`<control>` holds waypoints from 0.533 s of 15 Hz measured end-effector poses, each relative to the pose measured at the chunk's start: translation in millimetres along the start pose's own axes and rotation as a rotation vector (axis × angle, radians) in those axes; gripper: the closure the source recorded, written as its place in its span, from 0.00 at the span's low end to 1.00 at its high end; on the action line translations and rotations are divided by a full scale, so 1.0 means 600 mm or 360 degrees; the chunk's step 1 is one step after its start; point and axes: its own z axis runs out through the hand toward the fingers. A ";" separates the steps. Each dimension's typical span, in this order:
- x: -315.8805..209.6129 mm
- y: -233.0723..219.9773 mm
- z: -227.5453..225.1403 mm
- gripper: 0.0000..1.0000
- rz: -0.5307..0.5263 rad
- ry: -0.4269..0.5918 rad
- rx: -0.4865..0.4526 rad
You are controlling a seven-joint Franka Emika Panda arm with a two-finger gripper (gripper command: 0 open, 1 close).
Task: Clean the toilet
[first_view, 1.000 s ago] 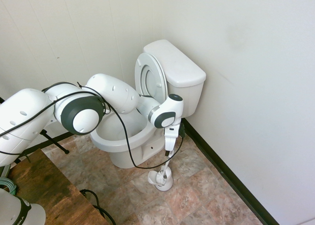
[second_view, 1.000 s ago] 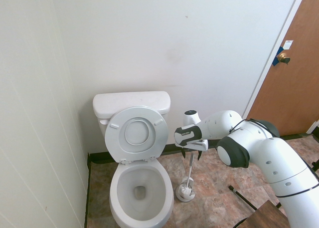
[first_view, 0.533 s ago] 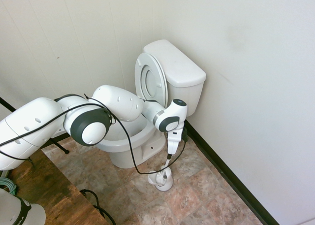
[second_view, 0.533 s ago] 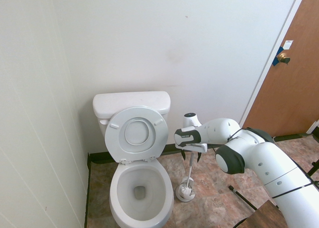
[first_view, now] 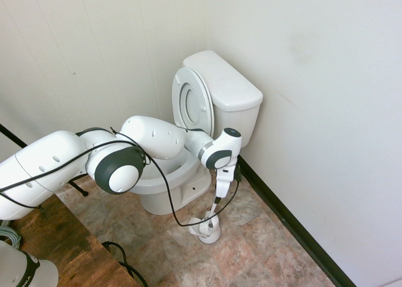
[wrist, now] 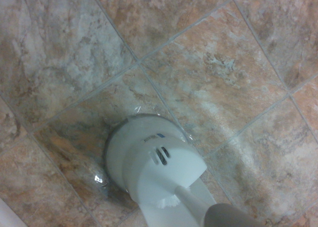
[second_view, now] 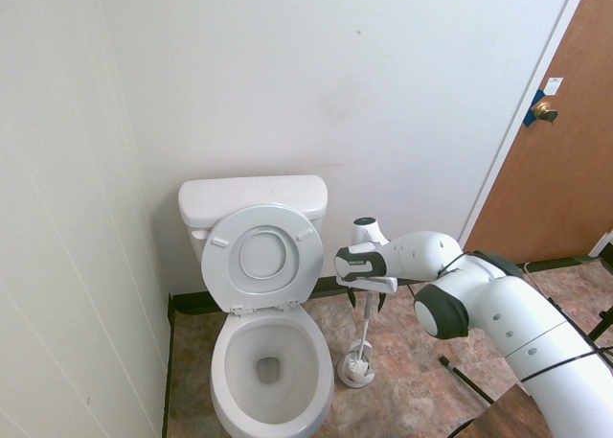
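Beside the toilet (second_view: pixel 268 361), the end effector (second_view: pixel 368 300) hangs open around the brush handle (second_view: pixel 366 323), brush unlifted in its holder (second_view: pixel 355 369), bowl unscrubbed.

Toilet (second_view: pixel 268 361): glossy white ceramic, standing in the corner on the tile floor, tank backed against the wall. Seat and cover (second_view: pixel 263 258) both raised, leaning upright against the tank (first_view: pixel 233 102). Flat rectangular tank lid in place. Oval bowl (second_view: pixel 271 357) is open, with a dark drain opening visible at the bottom.
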 end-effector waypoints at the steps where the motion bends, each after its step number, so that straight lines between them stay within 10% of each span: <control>1: 0.000 0.000 -0.001 1.00 0.0001 -0.0001 0.0001; 8: 0.001 0.000 0.003 1.00 0.0003 -0.0006 -0.0003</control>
